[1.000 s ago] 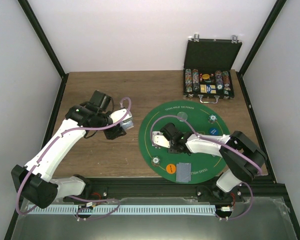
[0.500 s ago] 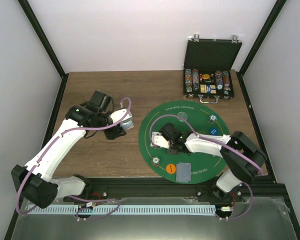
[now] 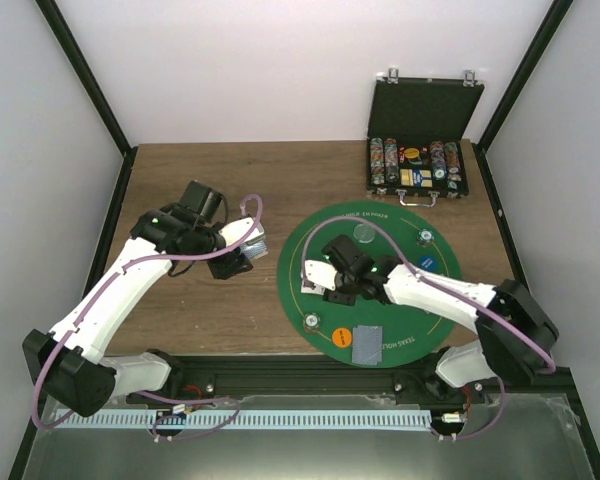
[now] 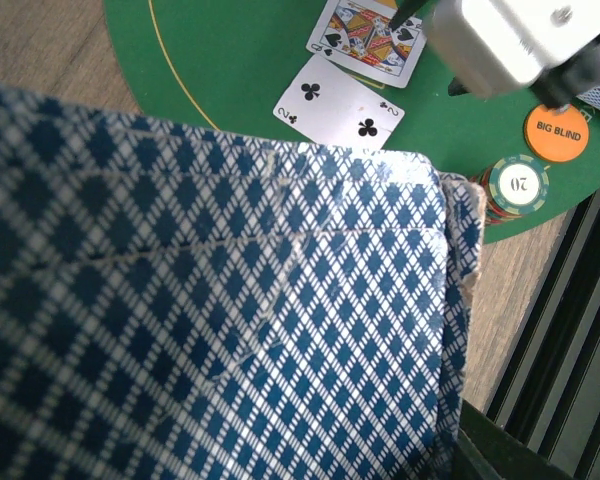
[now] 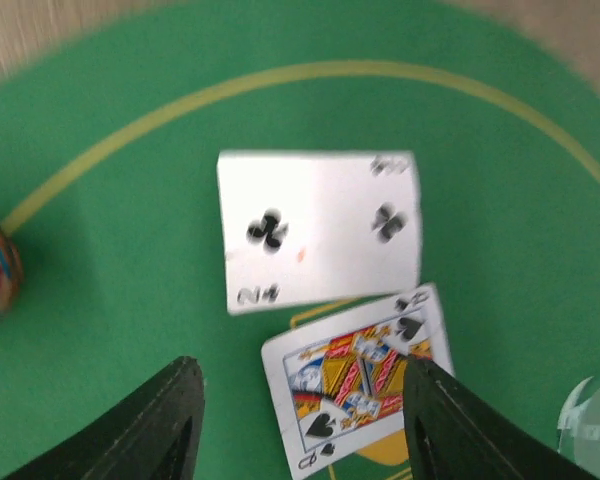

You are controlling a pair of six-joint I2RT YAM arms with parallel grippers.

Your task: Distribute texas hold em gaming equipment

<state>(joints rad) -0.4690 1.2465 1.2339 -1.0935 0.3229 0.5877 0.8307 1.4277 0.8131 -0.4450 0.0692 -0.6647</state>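
Note:
My left gripper hangs over the wood left of the mat, shut on a deck of playing cards; their blue-diamond backs fill the left wrist view and hide the fingers. Two cards lie face up on the green mat: the two of clubs and the queen of spades. My right gripper hovers just above the queen, open, with nothing between its fingers. An orange BIG BLIND disc and a small chip stack sit near the mat's front edge.
A black chip case stands open at the back right. On the mat are also face-down grey-blue cards, a blue disc, a chip and a clear disc.
The right gripper has opened and let go of the queen of spades, which now lies on the mat. Its arm's elbow swung to the right. The left arm has not moved.

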